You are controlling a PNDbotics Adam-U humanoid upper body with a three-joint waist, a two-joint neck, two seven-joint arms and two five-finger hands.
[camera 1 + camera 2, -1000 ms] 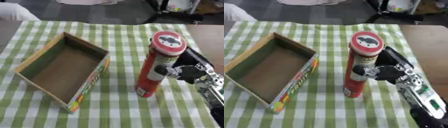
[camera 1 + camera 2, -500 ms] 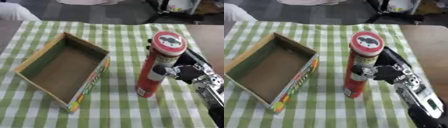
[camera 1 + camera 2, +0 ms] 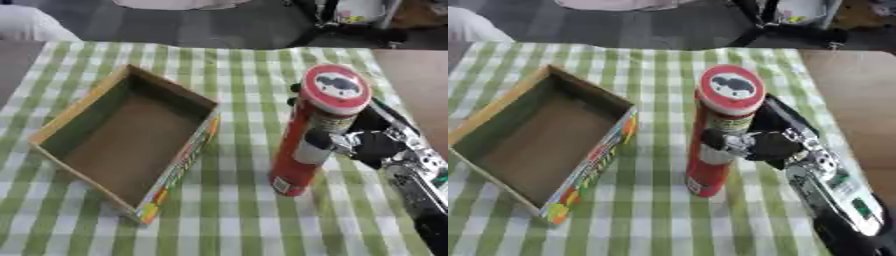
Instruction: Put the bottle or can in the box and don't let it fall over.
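- Red can (image 3: 304, 145) stands upright near the desk's right edge; its label writing is unreadable.
- Right hand (image 3: 770, 145) fingers (image 3: 721, 141) curl round its middle.
- Cardboard box's (image 3: 184, 150) side print reads "FRUIT".

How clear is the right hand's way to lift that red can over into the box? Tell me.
Probably clear. The right hand already has its fingers round the upright red can, and only bare checked cloth lies between it and the open box, whose near wall it must clear.

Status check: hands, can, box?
Right hand curled round the red can, upright on the cloth. Left hand not in view. Box empty, nothing between.
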